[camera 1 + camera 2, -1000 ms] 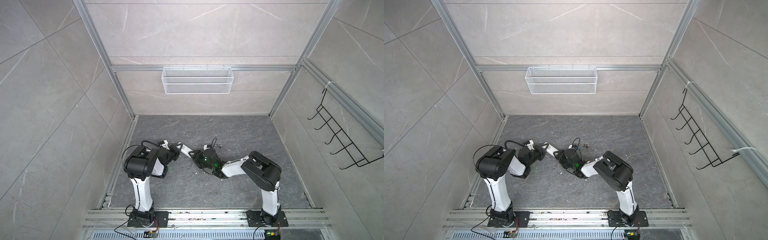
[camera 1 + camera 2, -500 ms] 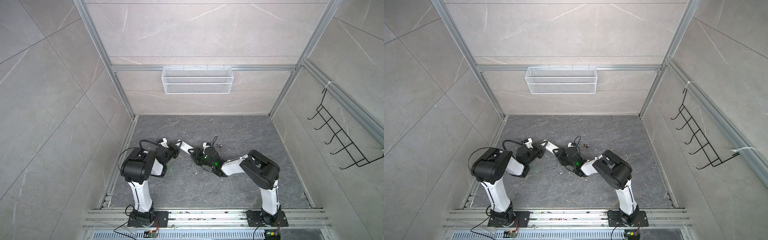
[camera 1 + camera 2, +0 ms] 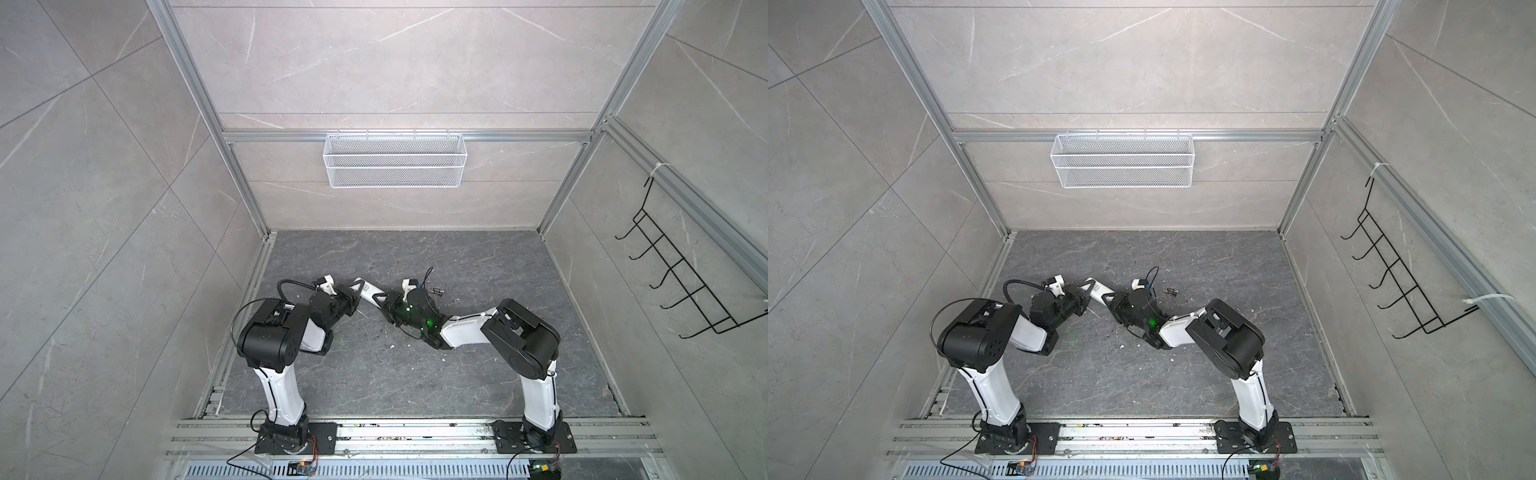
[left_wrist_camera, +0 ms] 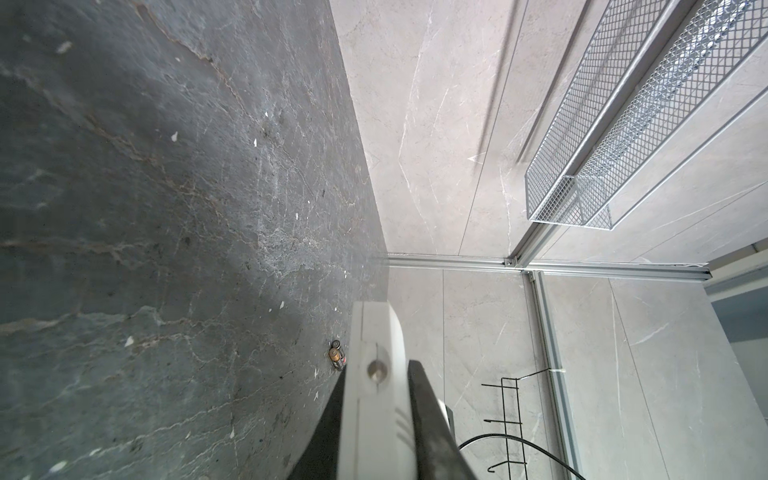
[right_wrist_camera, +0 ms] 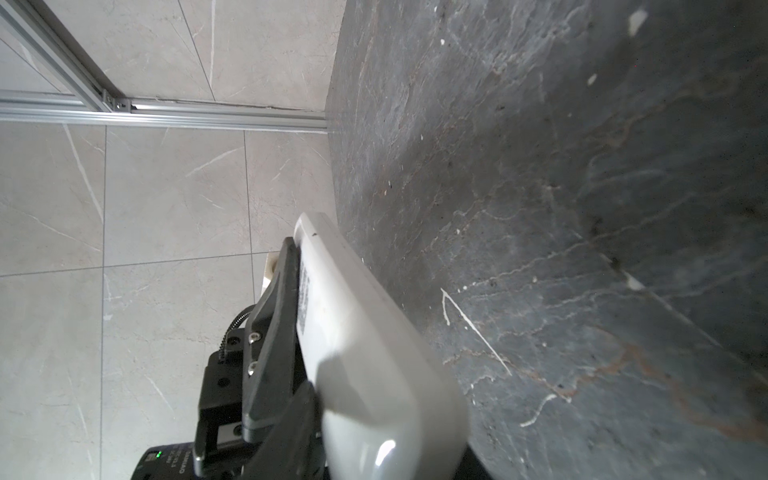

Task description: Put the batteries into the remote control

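Batteries (image 3: 437, 292) lie on table (image 3: 415, 374), outside remote control (image 3: 368, 290) clamped by left tool (image 3: 356, 291); right tool's (image 3: 380, 300) grip unclear.

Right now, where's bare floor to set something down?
Free: floor strip along the back wall; wide patch ahead of the front rail. Crowded: middle, left gripper and right gripper at the remote control, batteries just beside.

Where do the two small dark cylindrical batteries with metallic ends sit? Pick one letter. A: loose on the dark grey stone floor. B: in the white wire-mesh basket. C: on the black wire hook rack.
A: the small dark cylindrical batteries lie together on the dark grey stone floor.
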Robot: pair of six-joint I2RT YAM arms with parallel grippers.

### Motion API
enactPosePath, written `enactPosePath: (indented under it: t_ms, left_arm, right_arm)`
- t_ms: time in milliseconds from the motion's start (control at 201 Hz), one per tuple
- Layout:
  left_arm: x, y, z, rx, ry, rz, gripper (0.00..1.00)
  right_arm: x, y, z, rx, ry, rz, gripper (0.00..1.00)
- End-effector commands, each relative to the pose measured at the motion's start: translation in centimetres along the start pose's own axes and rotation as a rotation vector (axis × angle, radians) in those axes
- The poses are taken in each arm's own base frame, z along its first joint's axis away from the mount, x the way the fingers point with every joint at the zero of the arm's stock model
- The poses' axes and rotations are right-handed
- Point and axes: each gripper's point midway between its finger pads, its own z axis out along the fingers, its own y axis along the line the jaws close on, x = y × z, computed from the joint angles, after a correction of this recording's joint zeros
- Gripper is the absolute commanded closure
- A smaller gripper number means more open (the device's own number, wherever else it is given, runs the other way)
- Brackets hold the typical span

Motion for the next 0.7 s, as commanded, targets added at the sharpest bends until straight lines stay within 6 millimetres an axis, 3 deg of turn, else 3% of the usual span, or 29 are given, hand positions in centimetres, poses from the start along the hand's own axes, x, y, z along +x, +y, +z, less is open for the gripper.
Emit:
enactPosePath:
  t_ms: [0, 184, 433, 697]
  left_arm:
    - [0.0, -3.3, -0.4, 0.099, 0.002, 0.040, 1.00]
    - [-0.5, -3.6, -0.7, 0.106, -0.019, 0.048, 1.00]
    - [-1.5, -4.4, -1.2, 0.121, -0.053, 0.057, 1.00]
    - [-2.0, -2.6, -0.9, 0.078, -0.077, 0.083, 1.00]
  right_arm:
    - [-0.3, 0.2, -0.4, 0.044, -0.006, -0.040, 0.67]
    - [-0.3, -0.4, -0.4, 0.081, -0.004, -0.060, 0.81]
    - [-0.2, -2.7, -1.1, 0.171, 0.001, -0.074, 0.81]
    - [-0.3, -5.8, -1.6, 0.333, 0.026, -0.118, 0.79]
